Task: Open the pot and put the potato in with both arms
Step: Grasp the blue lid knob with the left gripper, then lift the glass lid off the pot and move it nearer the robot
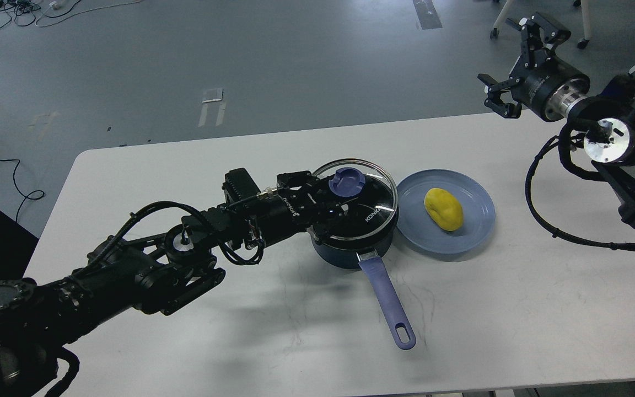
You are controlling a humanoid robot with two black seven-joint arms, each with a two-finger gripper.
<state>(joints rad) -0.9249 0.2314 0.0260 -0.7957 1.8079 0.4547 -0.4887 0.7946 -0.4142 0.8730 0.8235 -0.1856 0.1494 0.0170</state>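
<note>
The dark navy pot (345, 252) stands mid-table, its long purple-blue handle (390, 306) pointing toward me. The glass lid (370, 212) sits on it, tilted, with its far edge raised. My left gripper (326, 197) reaches in from the left, and its fingers close around the lid's blue knob (348, 182). The yellow potato (443, 208) lies on a flat light-blue plate (474, 234) just right of the pot. My right gripper (516, 63) is open and empty. It is held high at the table's far right edge, well away from the potato.
The white table (516, 320) ends close behind the pot and plate, with grey floor beyond. A loose black cable (549, 220) hangs from my right arm over the table's right side. Chair legs (496, 25) stand on the floor at the far right.
</note>
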